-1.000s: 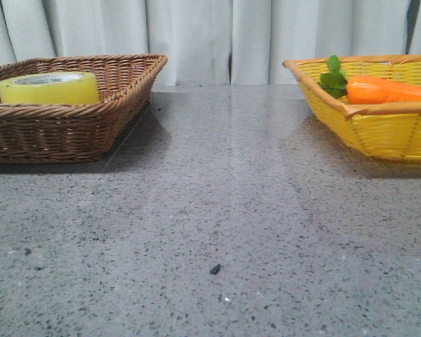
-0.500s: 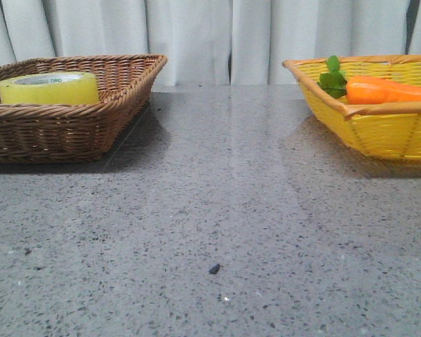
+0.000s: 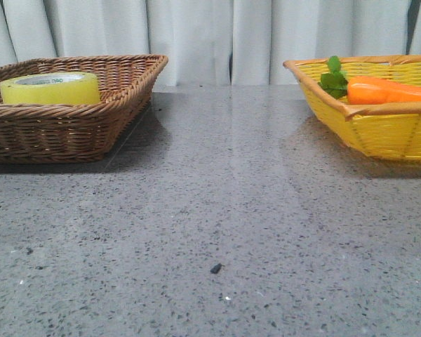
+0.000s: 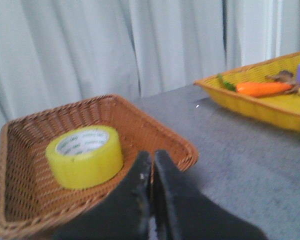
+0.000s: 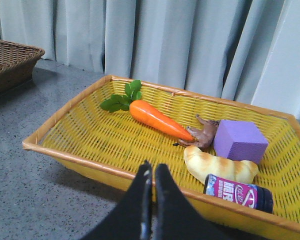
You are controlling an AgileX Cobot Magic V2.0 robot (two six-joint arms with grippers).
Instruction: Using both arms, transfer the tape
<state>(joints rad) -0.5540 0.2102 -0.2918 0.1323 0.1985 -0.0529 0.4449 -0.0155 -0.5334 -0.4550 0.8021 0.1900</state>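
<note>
A roll of yellow tape (image 4: pixel 84 157) lies flat inside the brown wicker basket (image 4: pixel 155 131) on the grey speckled bench (image 3: pixel 217 210); the left tool (image 4: pixel 151 165), fingers pressed together and empty, hangs just beside the basket's near rim; the right tool (image 5: pixel 151 172), likewise closed on nothing, hovers by the yellow basket (image 5: pixel 70 155) holding a carrot (image 5: pixel 157 119), purple block (image 5: pixel 240 141), bread roll (image 5: pixel 220 167) and jar (image 5: pixel 238 192).

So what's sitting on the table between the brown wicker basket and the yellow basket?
Nothing but bare table in the front view, apart from a small dark speck nearer the camera. The brown basket and yellow basket stand well apart.
</note>
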